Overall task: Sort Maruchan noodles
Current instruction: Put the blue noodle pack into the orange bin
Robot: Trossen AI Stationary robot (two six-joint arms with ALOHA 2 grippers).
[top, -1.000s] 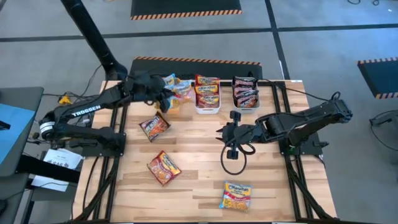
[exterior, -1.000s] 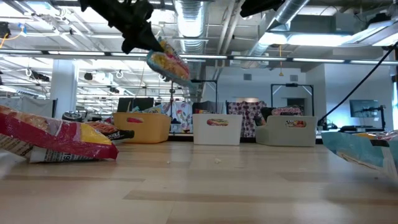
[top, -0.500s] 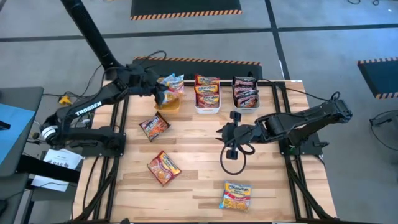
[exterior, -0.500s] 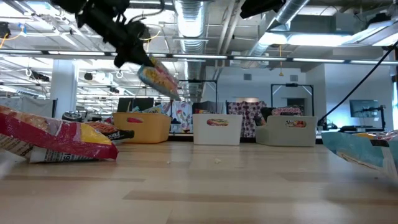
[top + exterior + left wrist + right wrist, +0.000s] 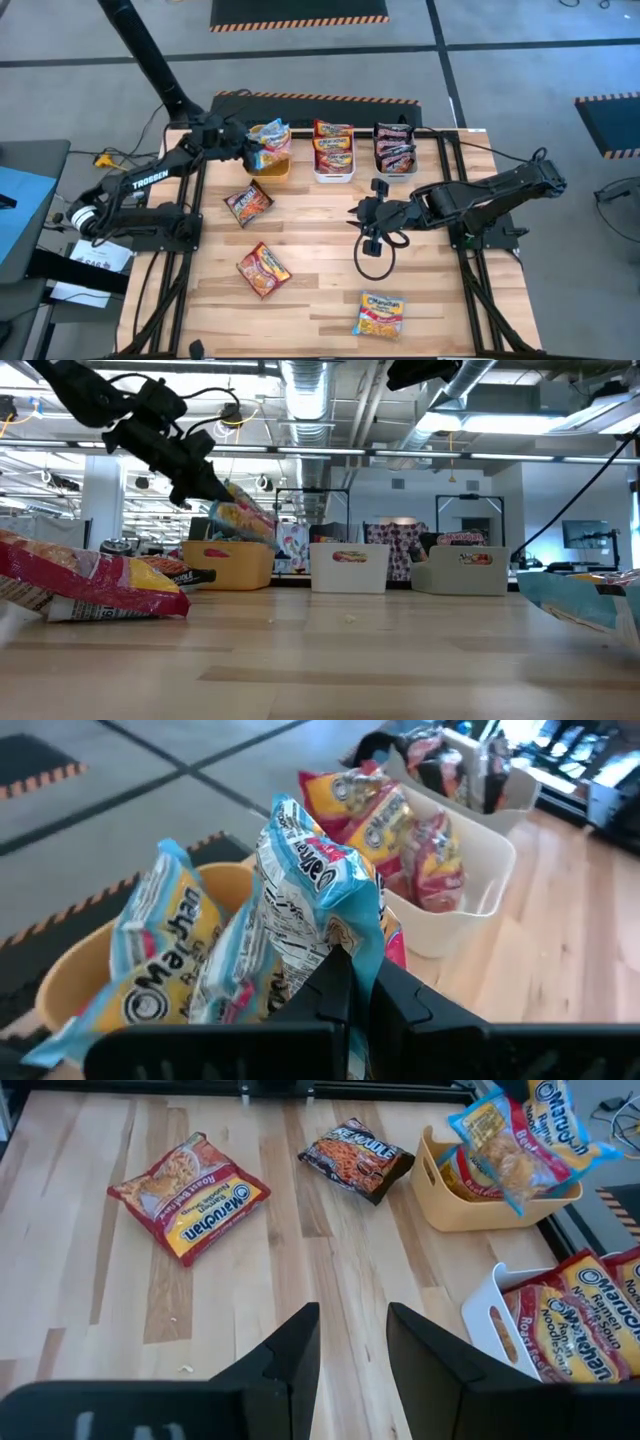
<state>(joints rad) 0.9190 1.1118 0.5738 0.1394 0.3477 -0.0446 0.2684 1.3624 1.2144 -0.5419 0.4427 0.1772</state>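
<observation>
My left gripper [image 5: 190,472] is shut on a yellow-and-blue noodle packet [image 5: 268,140] and holds it over the orange bin [image 5: 275,168] at the table's far side. That bin has more yellow-and-blue packets [image 5: 160,950] in it. My right gripper [image 5: 350,1350] is open and hovers above the table's middle [image 5: 370,218], touching nothing. Three packets lie flat on the wood: a dark red-black one [image 5: 247,203], a red-orange one [image 5: 264,270] and a yellow-and-blue one [image 5: 380,314]. My left gripper pinches the yellow-and-blue packet between its two fingers at one end [image 5: 345,945]. The fingers [image 5: 200,480] slant down from the table's left. The packet [image 5: 245,520] is lifted clear and hangs tilted below them, just above the orange bin's rim [image 5: 228,548].
A white bin [image 5: 333,168] holds red-orange packets and a grey bin [image 5: 396,160] holds dark ones, both beside the orange bin along the far edge. A black cable loop [image 5: 375,262] lies under my right arm. Bare wood shows between the loose packets.
My left gripper has moved down and toward the table's left, still shut on the packet. The packet has come down with it, from high above the bins to just over the orange bin, tilted throughout. My right arm has kept still.
</observation>
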